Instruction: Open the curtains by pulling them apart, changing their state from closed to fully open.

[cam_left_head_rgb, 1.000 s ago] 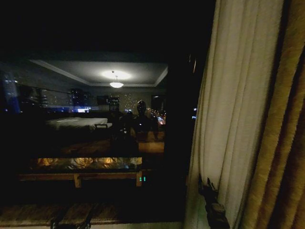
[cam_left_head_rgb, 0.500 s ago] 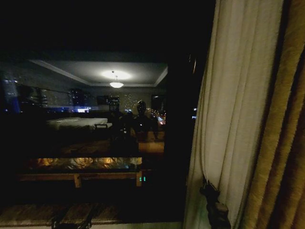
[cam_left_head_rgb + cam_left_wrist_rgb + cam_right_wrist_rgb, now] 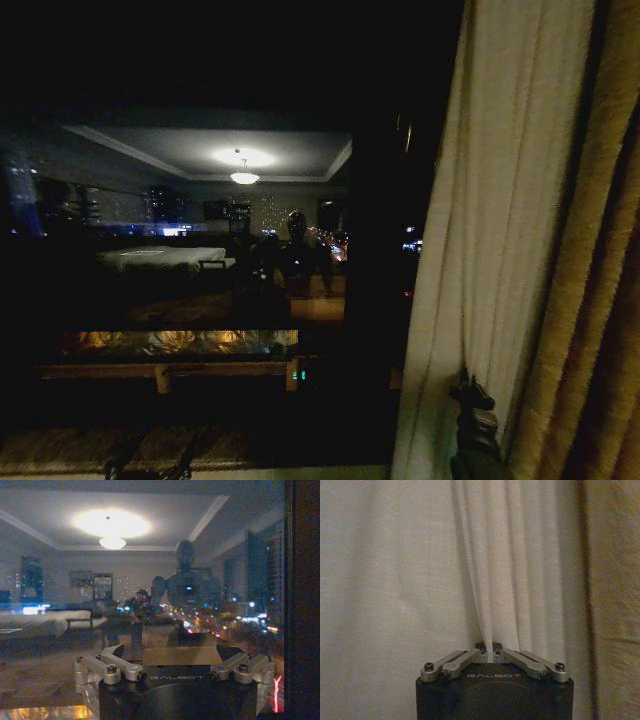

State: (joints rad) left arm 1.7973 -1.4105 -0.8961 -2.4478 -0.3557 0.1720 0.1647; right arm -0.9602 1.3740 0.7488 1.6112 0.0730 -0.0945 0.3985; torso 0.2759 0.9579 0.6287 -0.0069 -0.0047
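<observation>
Curtains [image 3: 500, 200] off-white, vertical pleats; drape [image 3: 600, 300] golden-brown; window [image 3: 200, 250] dark.

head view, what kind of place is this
Probably a high-rise hotel room or apartment at night. The dark window glass reflects a glowing round ceiling lamp and a white bed, with city lights beyond; the right gripper pinches a sheer off-white pleated curtain beside a golden-brown drape.

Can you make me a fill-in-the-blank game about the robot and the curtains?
1. The right gripper is shut on a fold of the sheer ____ curtain.
2. Next to the sheer curtain hangs a golden-brown ____.
3. The left gripper, its fingers ____, faces the dark window glass.

Missing words: off-white; drape; open
</observation>
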